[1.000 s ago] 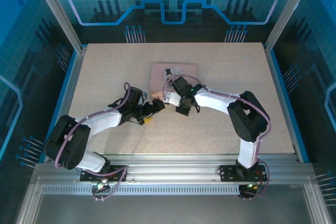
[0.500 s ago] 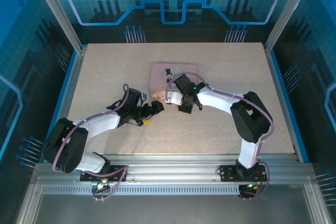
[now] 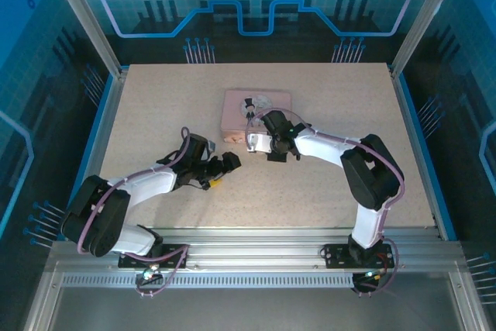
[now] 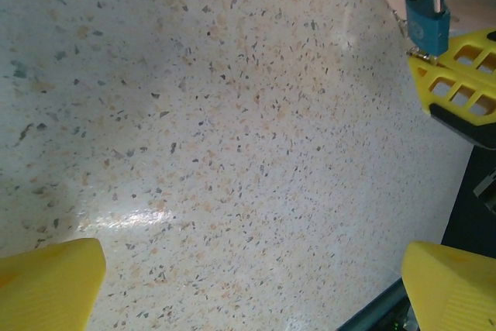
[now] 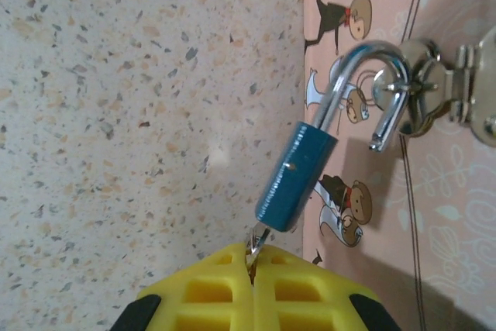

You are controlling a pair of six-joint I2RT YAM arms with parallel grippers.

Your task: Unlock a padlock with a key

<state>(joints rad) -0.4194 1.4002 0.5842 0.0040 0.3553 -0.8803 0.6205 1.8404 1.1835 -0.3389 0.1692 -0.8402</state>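
In the right wrist view the blue padlock [image 5: 296, 180] hangs tilted at the edge of the pink box [image 5: 449, 215]. Its shackle [image 5: 353, 63] is hooked through the box's metal clasp [image 5: 434, 87], and the shackle's free end stands out of the body. The key [image 5: 259, 239] sticks into the padlock's underside, pinched between the yellow fingers of my right gripper [image 5: 253, 257], which is shut on it. My left gripper [image 4: 248, 284] is open over bare table, its fingertips [image 4: 46, 284] wide apart. It sees the padlock [image 4: 428, 25] at top right. From above, the left gripper [image 3: 226, 163] sits left of the right gripper [image 3: 275, 150].
The pink box [image 3: 256, 110] with the cartoon couple lies at the table's middle, just behind both grippers. Speckled beige table [image 3: 333, 98] stretches free around it. Metal posts and blue walls enclose the table's sides.
My right gripper has moved a little toward the pink box with the key. The left gripper has drawn back slightly toward the near left.
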